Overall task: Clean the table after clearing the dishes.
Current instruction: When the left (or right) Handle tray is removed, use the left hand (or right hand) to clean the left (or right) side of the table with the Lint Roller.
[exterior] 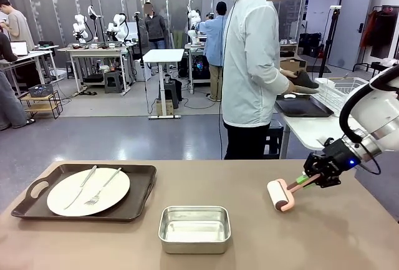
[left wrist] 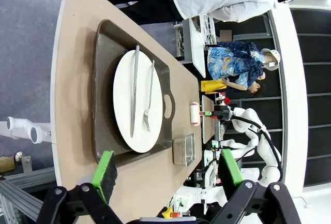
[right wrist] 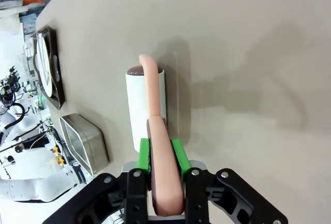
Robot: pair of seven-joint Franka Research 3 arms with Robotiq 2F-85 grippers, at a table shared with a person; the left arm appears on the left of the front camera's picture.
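Observation:
On the brown table [exterior: 249, 245], at the left, a dark brown tray [exterior: 140, 195] holds a white plate [exterior: 62, 198] with a fork [exterior: 100, 192] and a knife [exterior: 81, 188]. My right gripper [exterior: 310, 179] hangs low over the table's right side, shut on the pink handle of a roller [exterior: 278, 195]. In the right wrist view the roller's white drum [right wrist: 138, 105] rests on the table, with the right gripper [right wrist: 161, 157] clamped on the handle. My left gripper [left wrist: 168, 171] is open off to the left of the tray [left wrist: 101, 79] and plate [left wrist: 124, 120], holding nothing.
A small steel pan [exterior: 194, 227] stands at the front middle of the table. A person [exterior: 252, 64] stands at the far side, turned toward a white side table [exterior: 305, 130] that carries a wire rack [exterior: 340, 92] and a dark tray [exterior: 302, 106].

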